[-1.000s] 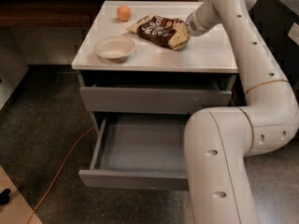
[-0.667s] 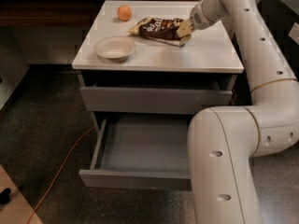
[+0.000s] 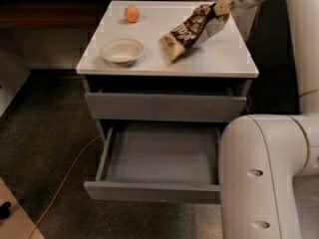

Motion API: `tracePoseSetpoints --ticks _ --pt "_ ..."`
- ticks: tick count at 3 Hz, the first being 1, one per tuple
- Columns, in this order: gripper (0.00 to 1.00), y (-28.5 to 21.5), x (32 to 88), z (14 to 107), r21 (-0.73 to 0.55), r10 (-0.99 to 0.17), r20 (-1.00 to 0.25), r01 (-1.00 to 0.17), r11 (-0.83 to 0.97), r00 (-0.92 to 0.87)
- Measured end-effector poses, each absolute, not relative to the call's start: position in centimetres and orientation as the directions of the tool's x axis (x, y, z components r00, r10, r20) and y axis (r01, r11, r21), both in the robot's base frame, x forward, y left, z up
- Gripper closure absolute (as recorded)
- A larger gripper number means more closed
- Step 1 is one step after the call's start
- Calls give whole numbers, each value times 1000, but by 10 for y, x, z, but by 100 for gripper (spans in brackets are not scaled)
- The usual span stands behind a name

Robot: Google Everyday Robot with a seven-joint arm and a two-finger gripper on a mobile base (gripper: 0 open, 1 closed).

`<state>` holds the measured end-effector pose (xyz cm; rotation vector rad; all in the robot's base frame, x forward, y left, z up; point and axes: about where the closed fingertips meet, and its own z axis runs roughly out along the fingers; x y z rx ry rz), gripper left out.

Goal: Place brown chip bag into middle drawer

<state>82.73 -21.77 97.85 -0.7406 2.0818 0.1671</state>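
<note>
The brown chip bag hangs tilted in the air above the cabinet top, its tan lower end down-left and its upper end held at the top right. My gripper is shut on that upper end, above the right rear of the cabinet top. The middle drawer is pulled out below, with a grey floor, low side walls and nothing in it. My arm's large white links cover the drawer's right front corner.
A white bowl sits on the left of the cabinet top and a small orange ball at its rear left. The top drawer is partly open. An orange cable runs over the dark floor at left.
The bag lay flat on the cabinet top with the gripper at its right end; now the gripper has risen with it and the bag hangs tilted above the top.
</note>
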Motion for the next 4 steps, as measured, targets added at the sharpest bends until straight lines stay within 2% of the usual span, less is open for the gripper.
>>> tracePoseSetpoints --ticks 1,2,3,4 --pt "100 -258 790 1027 -197 -448 -802 -533 823 -395" --pt "100 -279 740 1057 -224 -486 -785 -555 801 -384" --pt "100 -264 710 1037 -186 -523 -753 -634 751 -399" --pt "100 -226 702 988 -111 -538 -740 -715 690 -404"
